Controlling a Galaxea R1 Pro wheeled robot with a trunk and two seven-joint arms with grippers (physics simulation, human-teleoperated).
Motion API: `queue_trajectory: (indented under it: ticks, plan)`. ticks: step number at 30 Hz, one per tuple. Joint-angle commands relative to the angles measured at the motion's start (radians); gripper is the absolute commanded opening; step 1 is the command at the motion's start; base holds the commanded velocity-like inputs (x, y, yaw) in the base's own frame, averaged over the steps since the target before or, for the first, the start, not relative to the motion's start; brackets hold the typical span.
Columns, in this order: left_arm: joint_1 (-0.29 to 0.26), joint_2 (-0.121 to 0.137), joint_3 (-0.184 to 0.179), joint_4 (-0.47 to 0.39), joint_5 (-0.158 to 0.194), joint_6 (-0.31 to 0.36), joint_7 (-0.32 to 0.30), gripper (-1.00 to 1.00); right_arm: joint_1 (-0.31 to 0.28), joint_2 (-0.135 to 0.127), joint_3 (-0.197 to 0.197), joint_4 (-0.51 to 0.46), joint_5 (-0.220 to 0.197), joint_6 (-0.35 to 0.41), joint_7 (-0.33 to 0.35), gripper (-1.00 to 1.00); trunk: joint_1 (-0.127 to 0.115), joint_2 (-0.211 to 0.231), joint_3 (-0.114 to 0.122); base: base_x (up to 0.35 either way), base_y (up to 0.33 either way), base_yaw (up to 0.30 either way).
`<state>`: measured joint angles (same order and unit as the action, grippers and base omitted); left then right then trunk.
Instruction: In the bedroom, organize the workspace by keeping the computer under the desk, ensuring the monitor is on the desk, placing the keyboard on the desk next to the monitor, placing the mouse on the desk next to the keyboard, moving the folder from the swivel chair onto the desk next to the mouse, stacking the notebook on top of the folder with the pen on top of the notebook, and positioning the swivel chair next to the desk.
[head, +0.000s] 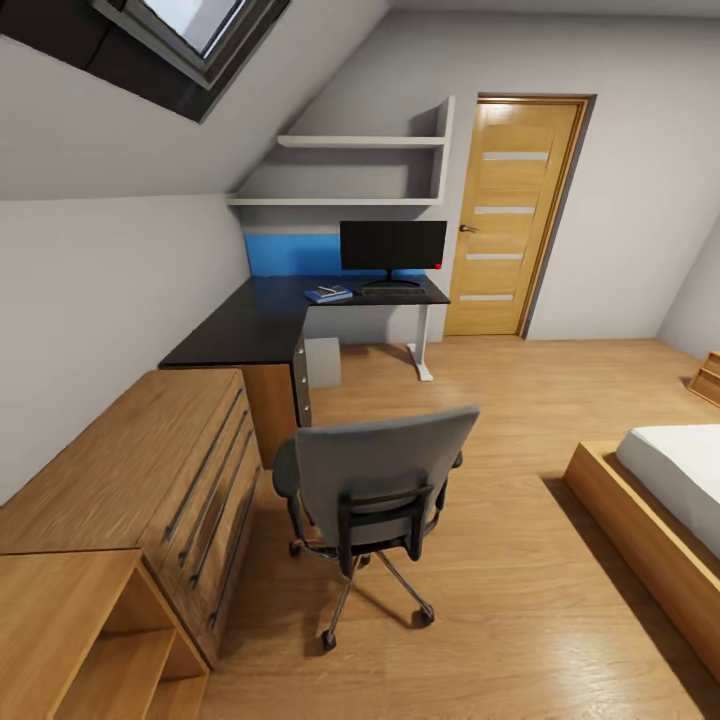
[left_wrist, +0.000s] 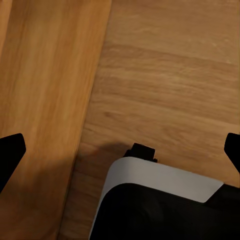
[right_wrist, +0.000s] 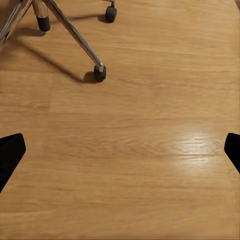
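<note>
Both grippers hang low over the light wood floor (right_wrist: 150, 165) with nothing between their fingers: the left gripper (left_wrist: 120, 150) and the right gripper (right_wrist: 120, 152) each show only 2 dark fingertips at opposite edges of their wrist views, spread wide apart. From the head view, the swivel chair (head: 375, 490) stands directly ahead of the robot with its tall grey back turned toward the camera, well apart from the desk (head: 270, 320), which lies farther on against the sloped wall. A chrome leg and 3 casters of the chair base (right_wrist: 75, 35) show in the right wrist view, so I judge the right arm to be the nearer one to the chair. On the desk the monitor (head: 393, 248) stands upright with the keyboard (head: 392, 293) flat in front of its stand, and the blue folder (head: 329, 294) lies just beside the keyboard on its left with something small on top, too small to name. A light-grey computer (head: 322, 362) sits under the desk. What remains, as I read it, is closing the gap between chair and desk, pushing forward along the line the robot faces.
</note>
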<state>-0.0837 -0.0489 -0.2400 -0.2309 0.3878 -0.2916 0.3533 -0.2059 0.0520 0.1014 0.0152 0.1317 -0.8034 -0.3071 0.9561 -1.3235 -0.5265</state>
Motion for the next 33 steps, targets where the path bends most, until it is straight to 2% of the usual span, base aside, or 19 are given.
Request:
queue_trajectory:
  ticks: [1,4,10,33]
  plan:
    - [-0.001,0.000,-0.009,-0.003,0.007,-0.004,0.006,1.00,0.000,0.000,0.008,0.002,0.005,-0.002,-0.010,1.00,0.000,-0.001,-0.001,-0.006,0.010,0.000]
    - [-0.001,-0.002,-0.010,-0.005,0.008,-0.004,0.006,1.00,-0.001,0.000,0.008,0.001,0.005,-0.002,-0.010,1.00,0.000,-0.001,-0.001,-0.004,0.006,0.000]
    - [-0.001,-0.018,-0.010,-0.006,0.011,-0.001,0.007,1.00,-0.001,0.000,0.008,0.000,0.005,-0.003,-0.010,1.00,0.023,-0.043,-0.020,-0.001,0.001,0.000]
    - [-0.001,-0.029,-0.010,-0.001,0.010,0.006,0.007,1.00,-0.001,-0.001,0.008,0.000,0.006,-0.005,-0.010,1.00,0.111,-0.204,-0.092,0.000,0.000,0.000]
